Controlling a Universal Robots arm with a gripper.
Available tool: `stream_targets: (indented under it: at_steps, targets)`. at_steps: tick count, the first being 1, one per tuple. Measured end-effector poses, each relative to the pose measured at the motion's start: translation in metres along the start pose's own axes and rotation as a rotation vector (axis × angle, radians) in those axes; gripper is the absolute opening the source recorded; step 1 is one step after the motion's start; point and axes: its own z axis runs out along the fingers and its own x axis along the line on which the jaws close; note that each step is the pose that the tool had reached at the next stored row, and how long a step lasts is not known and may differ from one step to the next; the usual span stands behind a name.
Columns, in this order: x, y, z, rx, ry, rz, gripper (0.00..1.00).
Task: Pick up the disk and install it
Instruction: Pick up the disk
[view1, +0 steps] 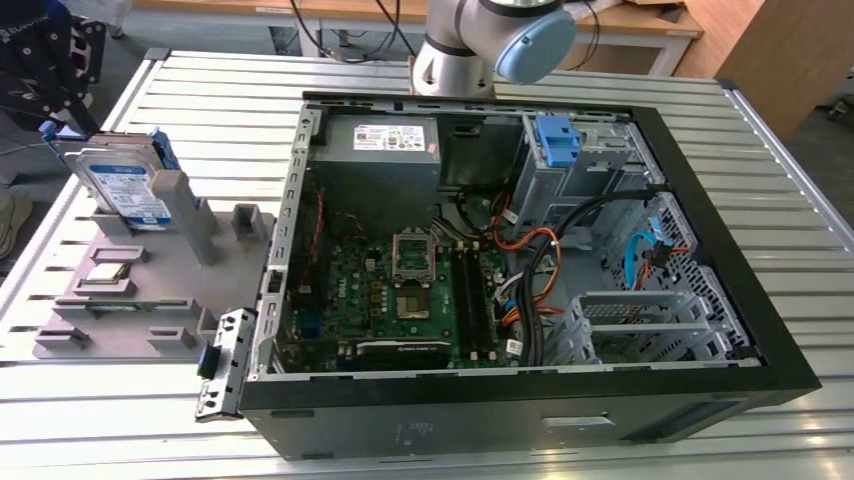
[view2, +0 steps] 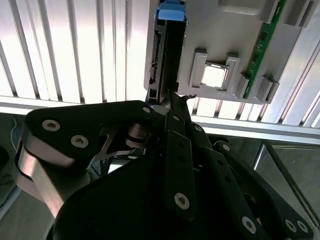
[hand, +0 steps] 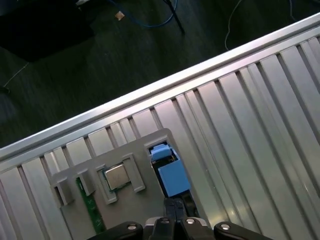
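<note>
Open room is left above the disk, which is stood upright in the grey fixture at the exterior view's left and flanked by a grey post. Inside the computer case, the drive cage is hemmed by cables.

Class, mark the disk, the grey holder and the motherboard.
disk (view1: 127, 190), exterior view, its white-and-blue label.
grey holder (view1: 180, 290), exterior view, bare part of its base.
motherboard (view1: 350, 287), exterior view, green board surface.
</note>
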Motion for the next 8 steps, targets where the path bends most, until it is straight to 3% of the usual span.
stream_targets:
  at_steps: [8]
  targets:
    - [0.0000,0.0000,0.0005,-0.0026,0.0054,-0.117,0.11]
